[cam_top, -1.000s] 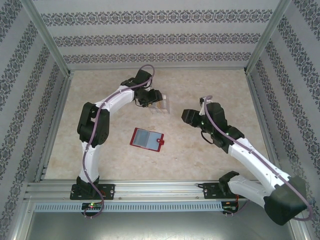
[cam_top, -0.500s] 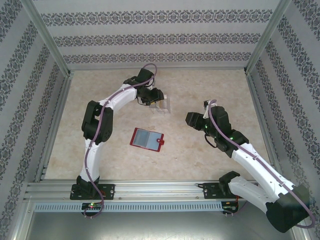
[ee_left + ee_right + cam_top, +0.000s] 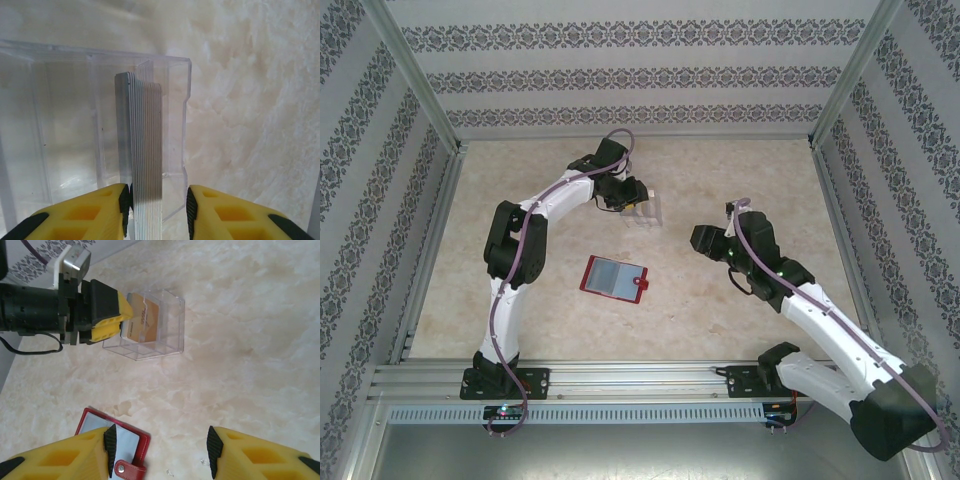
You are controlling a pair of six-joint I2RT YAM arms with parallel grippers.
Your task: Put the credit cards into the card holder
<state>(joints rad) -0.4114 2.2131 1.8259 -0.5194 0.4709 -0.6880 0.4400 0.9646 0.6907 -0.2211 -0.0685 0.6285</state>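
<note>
Left end effector (image 3: 157, 205): jaws part-spread astride the cards (image 3: 145, 150) standing on edge in the clear case (image 3: 65, 125), one pad (image 3: 125, 207) touching them. Wallet (image 3: 615, 277) lies open on the table (image 3: 740, 170), at the case's 6 o'clock. Right end effector (image 3: 160, 445): spread, empty, at the wallet's 2 o'clock.

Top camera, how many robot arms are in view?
2. The left arm reaches back to the clear plastic case, left gripper straddling the card stack; the right arm hangs right of the open red wallet, right gripper open.
</note>
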